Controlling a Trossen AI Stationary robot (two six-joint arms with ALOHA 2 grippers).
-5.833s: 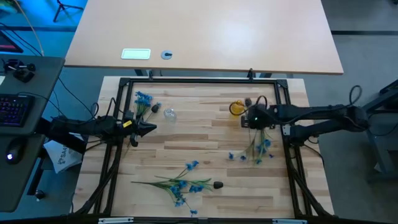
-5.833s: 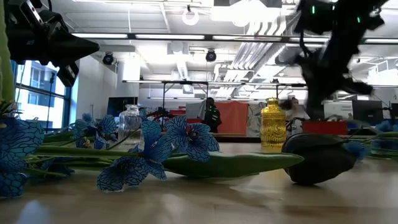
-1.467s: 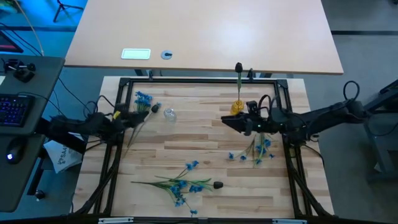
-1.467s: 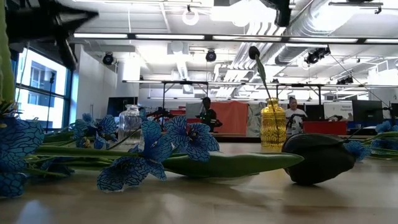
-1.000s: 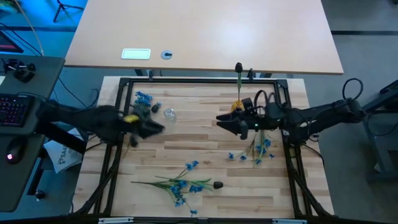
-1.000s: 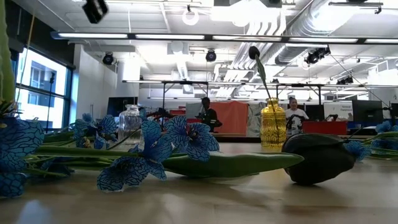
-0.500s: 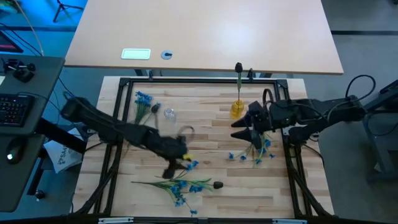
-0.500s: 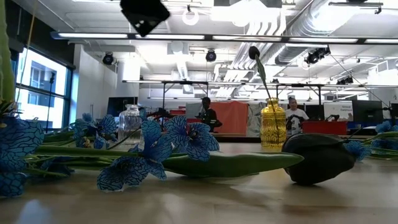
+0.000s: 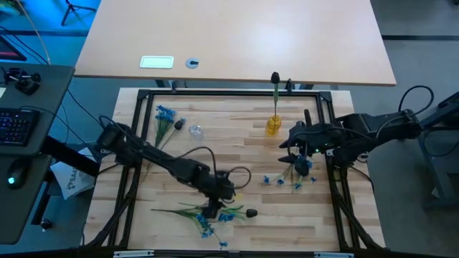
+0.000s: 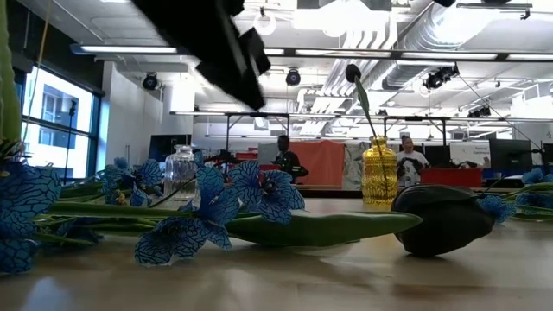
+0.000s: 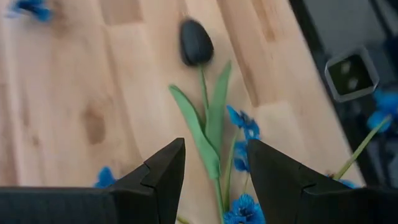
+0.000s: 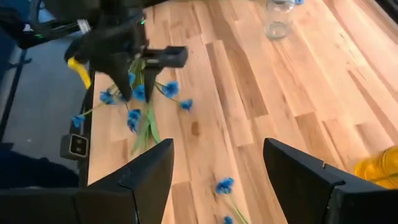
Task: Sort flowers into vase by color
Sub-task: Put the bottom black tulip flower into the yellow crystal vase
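Left wrist view shows my left gripper (image 11: 214,163) open and empty above the dark tulip (image 11: 197,42) and blue sprigs (image 9: 208,215) at the near table edge. More blue sprigs (image 9: 297,172) lie under my right gripper (image 9: 287,145), also open and empty. Farther back, only one dark flower (image 9: 275,77) stands in the yellow vase (image 9: 273,125); the glass vase (image 9: 195,131) is empty, with blue flowers (image 9: 163,115) beside it. Most sorting is left.

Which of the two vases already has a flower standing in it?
The yellow vase, at the back right of the table: a dark-budded flower stands upright in it. The clear glass vase, toward the back left, holds none.
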